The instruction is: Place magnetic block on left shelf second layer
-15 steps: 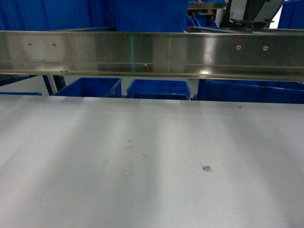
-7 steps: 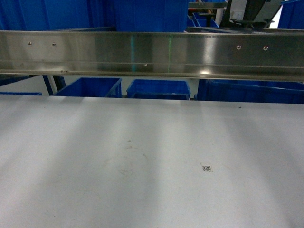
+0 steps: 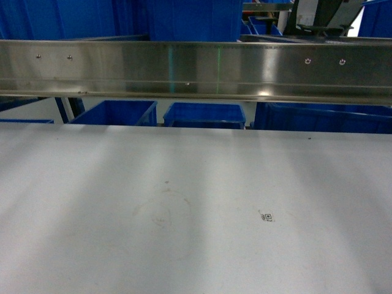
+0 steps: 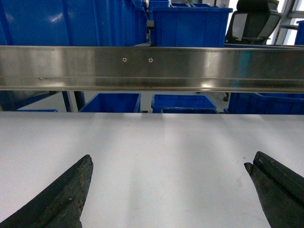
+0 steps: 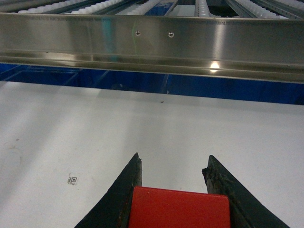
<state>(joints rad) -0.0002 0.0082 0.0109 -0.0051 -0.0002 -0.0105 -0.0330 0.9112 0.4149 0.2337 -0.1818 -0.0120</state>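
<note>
Table (image 3: pixel 184 214) white, fills the lower head view, faint ring scuff near the middle and a small printed code marker (image 3: pixel 266 216) right of it. Steel rail (image 3: pixel 196 70) runs full width across the top of the view, blue crates (image 3: pixel 202 114) visible under and behind it. No arm or gripper shows in the head view.

Left wrist view: left gripper (image 4: pixel 168 166) spread wide, one dark finger (image 4: pixel 61 199) at the lower left corner and the other at the lower right, nothing between them, only bare white table below. Same steel rail ahead, blue crates beyond it, an office chair (image 4: pixel 251 23) at the upper right.

Right wrist view: right gripper (image 5: pixel 173 164) clamped on the magnetic block (image 5: pixel 179 209), a red cube sitting between the two dark fingers at the bottom edge, touching both. Block is off the table, held above it. Code marker lies on the table to the left of the fingers. Steel rail crosses above, with white roller tracks (image 5: pixel 142 5) behind its top edge. Shelf tier with large crate cannot be made out from here.
</note>
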